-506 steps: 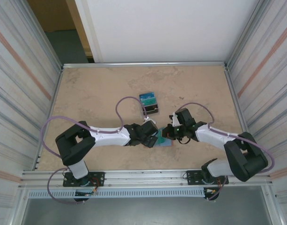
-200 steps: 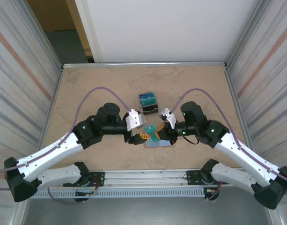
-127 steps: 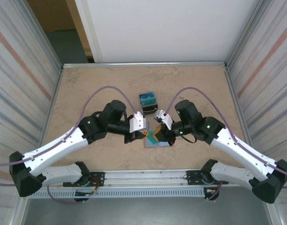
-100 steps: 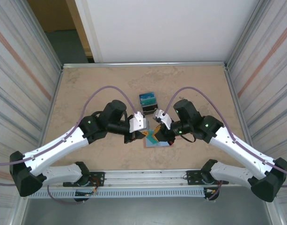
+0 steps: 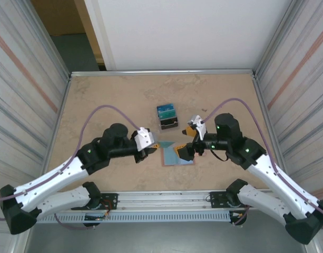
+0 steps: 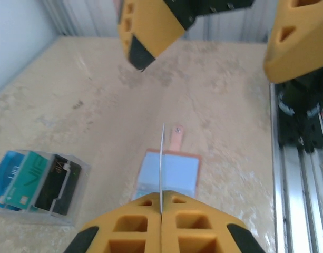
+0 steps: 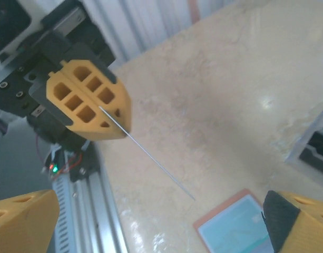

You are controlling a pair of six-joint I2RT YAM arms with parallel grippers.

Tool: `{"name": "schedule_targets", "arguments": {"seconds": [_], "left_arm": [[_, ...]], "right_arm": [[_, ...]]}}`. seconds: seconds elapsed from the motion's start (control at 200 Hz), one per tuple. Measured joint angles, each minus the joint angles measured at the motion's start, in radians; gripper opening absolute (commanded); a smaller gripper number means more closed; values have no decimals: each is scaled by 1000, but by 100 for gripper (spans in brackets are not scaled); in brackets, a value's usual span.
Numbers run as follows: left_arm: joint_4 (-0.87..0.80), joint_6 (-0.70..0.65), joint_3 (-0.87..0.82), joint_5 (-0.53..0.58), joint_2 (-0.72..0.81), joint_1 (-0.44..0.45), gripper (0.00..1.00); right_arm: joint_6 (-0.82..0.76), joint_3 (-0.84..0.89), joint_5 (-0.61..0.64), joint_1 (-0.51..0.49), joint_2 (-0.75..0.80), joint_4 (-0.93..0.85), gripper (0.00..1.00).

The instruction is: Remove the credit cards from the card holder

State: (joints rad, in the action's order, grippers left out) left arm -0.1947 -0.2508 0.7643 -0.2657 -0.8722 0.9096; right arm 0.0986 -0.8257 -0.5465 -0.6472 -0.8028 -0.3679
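Marbled tabletop (image 5: 108, 100) carrying the card holder (image 6: 179, 174), which lies open and flat below and between both sets of jaws. Left gripper (image 6: 162, 203): jaws pinched on one credit card (image 6: 162, 158), seen edge-on and held above the holder. Right gripper (image 5: 188, 138): jaws wide, empty. Advisable: keep the pinch firm and hold the card out between the right jaws, letting them close on it before releasing it.

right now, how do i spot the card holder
On the beige table, look at the middle of the near half. The card holder lies open and flat there, light blue inside with a salmon-pink border and tab, unlike the tiered stand beyond it, which stands upright.
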Motion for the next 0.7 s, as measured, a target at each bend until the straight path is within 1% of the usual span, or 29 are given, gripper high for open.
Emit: {"name": "schedule_targets", "arguments": {"seconds": [0.1,0.2,0.266,0.326,0.421,0.576,0.702], "left_arm": [[105,93,-80,39,82,0,0],[165,156,-118,64,119,-1,0],[237,215,-153,73,140,-6,0],[287,269,-188,77,167,-14,0],[382,351,-229,76,180,-23,0],[555,489,-292,63,164,-50,0],[675,594,-330,46,132,-78,0]], "right_arm": [[64,58,32,32,77,79,99],[112,90,61,47,124,129,99],[187,122,126,53,154,182,99],[243,155,177,69,171,213,99],[314,192,208,86,153,272,99],[414,253,171,87,63,428,99],[456,256,60,92,-30,541,99]]}}
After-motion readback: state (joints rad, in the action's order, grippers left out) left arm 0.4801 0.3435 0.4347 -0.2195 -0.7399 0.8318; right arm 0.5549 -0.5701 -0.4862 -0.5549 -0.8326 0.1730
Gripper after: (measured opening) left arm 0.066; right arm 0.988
